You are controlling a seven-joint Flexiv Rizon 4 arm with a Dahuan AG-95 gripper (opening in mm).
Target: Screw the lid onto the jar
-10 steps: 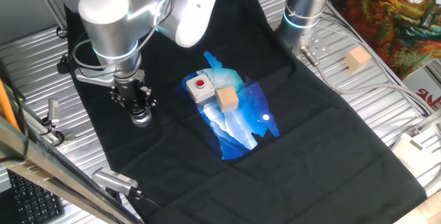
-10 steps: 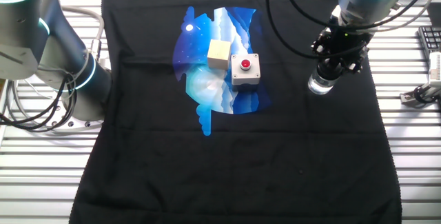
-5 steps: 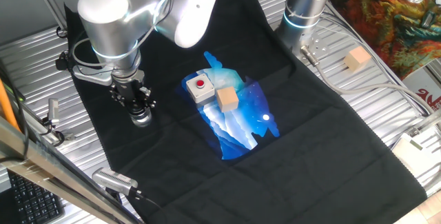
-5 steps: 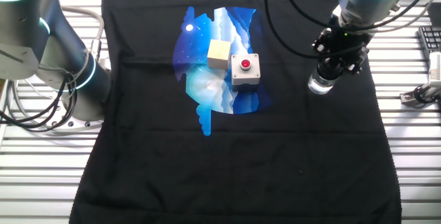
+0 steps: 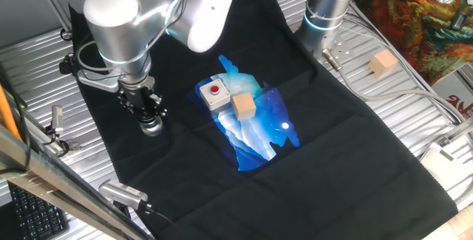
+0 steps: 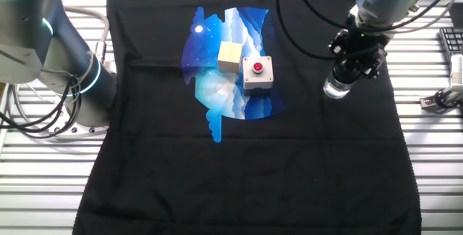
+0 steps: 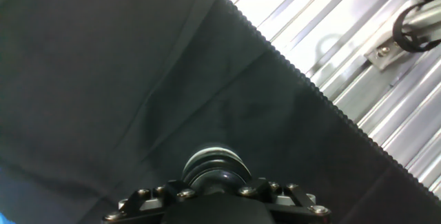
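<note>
The jar point(image 5: 151, 127) hangs upright above the black cloth point(image 5: 318, 136), long axis vertical, mouth up under the hand; in one fixed view it is at the left part of the cloth, in the other fixed view point(image 6: 334, 89) at the right part, near the cloth's right edge; clear glass, base clear of the cloth; the lid point(image 7: 218, 177) sits on top of the jar, seen from the hand view as a dark round cap ringed by the glass rim; whether it is screwed down cannot be told; its white piece is not seen.

The gripper point(image 5: 148, 113) comes straight down over the jar top, black fingers point(image 6: 350, 67) around the lid, closed on it as far as the views show; the hand view shows only the finger base with screws, tips hidden.

Well apart from the jar, mid cloth, on a blue and white printed patch point(image 5: 251, 133): a grey box with a red button point(image 5: 214, 93) and a tan wooden cube point(image 5: 243, 106), just beside each other; a second wooden cube point(image 5: 383, 63) lies off the cloth on the ribbed metal surface point(image 5: 414, 114) at far right; a second arm's base point(image 5: 325, 7) stands at the far edge; a keyboard point(image 5: 29, 214) at near left.
</note>
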